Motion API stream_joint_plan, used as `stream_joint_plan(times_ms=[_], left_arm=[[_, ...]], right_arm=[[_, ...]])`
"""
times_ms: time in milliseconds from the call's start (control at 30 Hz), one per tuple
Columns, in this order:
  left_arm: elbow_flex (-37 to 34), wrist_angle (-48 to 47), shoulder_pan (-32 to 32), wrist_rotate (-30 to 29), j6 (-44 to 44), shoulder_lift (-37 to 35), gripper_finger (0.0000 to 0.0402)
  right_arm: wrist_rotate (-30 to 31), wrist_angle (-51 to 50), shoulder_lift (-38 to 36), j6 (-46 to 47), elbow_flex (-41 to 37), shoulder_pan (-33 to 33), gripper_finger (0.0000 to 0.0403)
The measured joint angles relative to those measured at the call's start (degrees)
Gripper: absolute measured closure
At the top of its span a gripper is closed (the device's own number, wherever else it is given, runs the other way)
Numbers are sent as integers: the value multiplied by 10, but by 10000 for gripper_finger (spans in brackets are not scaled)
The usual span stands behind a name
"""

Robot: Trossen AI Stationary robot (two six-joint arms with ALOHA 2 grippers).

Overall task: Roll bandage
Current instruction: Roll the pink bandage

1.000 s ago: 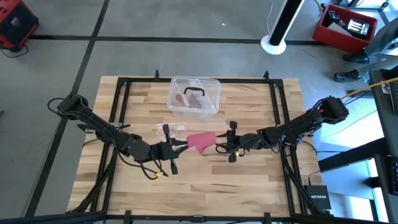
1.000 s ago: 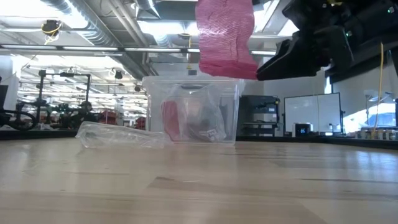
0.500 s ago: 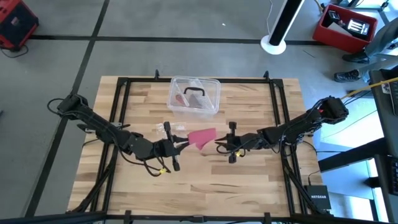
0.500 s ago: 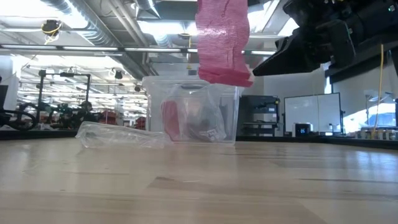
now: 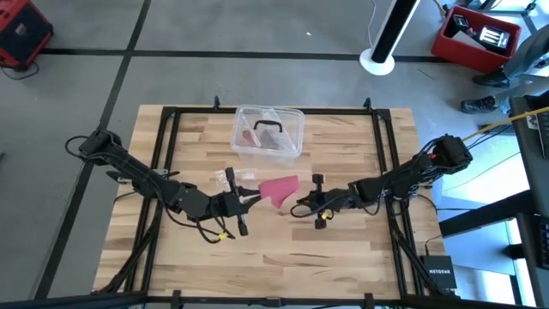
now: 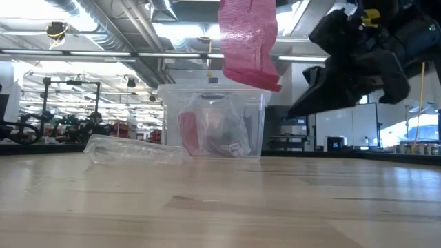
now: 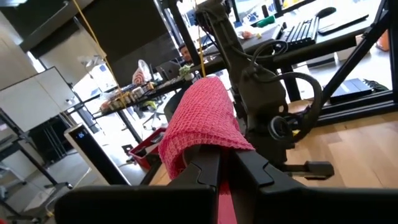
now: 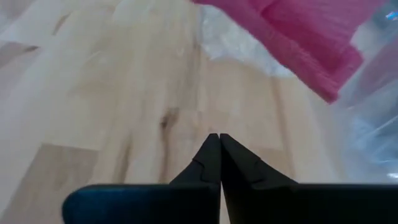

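Jaws: left gripper [image 7: 219, 163] pinching bandage [image 5: 279, 190] aloft beside clear box [image 5: 268, 133]; right gripper [image 8: 219, 149] closed empty, needing regrasp before rolling.

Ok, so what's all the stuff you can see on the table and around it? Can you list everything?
bandage: one, pink-red, held up above the table's middle
plastic box: one, clear, at the table's far side, things inside
plastic wrapper: one, clear, crumpled, on the table beside the box
table: one, light wood, black frame
red bin: one, on the floor, far right
left pincer: one, dark, shut on the bandage
right pincer: one, dark, shut, empty, just right of the bandage
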Motion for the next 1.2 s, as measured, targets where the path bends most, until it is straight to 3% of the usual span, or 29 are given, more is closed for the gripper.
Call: stream_joint_plan(times_ms=[100, 200, 333, 533, 867, 1200], left_arm=[[0, -6, 0, 0, -7, 0, 394], [0, -9, 1, 0, -15, 0, 394], [0, -9, 1, 0, -20, 0, 394], [0, -8, 1, 0, -33, 0, 394], [0, -8, 1, 0, -33, 0, 394], [0, -7, 1, 0, -41, 0, 394]], right_arm=[[-9, -27, -8, 26, 0, 0, 390], [52, -67, -19, 65, 10, 0, 364], [111, -110, -31, 38, 38, -1, 310], [91, -62, -24, -39, 58, -1, 248], [130, -47, -14, -101, 57, 0, 240], [96, -33, 7, -102, 57, -1, 246]])
